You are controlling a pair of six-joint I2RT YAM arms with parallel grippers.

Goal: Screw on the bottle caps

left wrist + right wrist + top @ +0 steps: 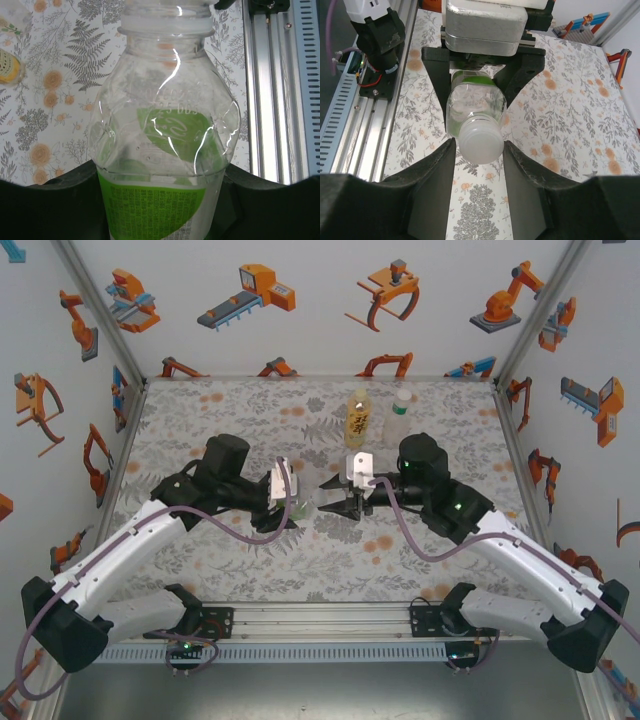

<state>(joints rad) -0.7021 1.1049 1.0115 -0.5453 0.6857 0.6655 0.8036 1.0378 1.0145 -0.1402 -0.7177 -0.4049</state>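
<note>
**Grippers.** The left gripper (290,502) is clamping a bottle (165,125) by its lower body. Its dark fingers (50,205) are pressing on both sides at the label, and the bottle is hanging clear of the table (200,550). The right gripper (480,146) is standing narrow around the cap (480,142), with one finger (437,185) on each flank. The right-hand pad is looking to be in contact, while a sliver of gap is possibly showing on the other side. I cannot tell whether the cap is actually being gripped.

**Markings.** The bottle is carrying a green and white label with fine print, which is too small to read. Faint raised characters are showing on the clear shoulder above it, and they are not legible.

**Orientation.** The bottle is being held at a tilt, neck end up, above the middle of the table, between the two grippers. Its long axis is running left to right, with the neck and cap pointing towards the right gripper. The cap is sitting on the neck.

**Other items.** A yellow bottle (358,418) and a clear bottle (398,418) are standing upright, just beside each other, towards the far edge of the table. Their labels are too small to read.
</note>
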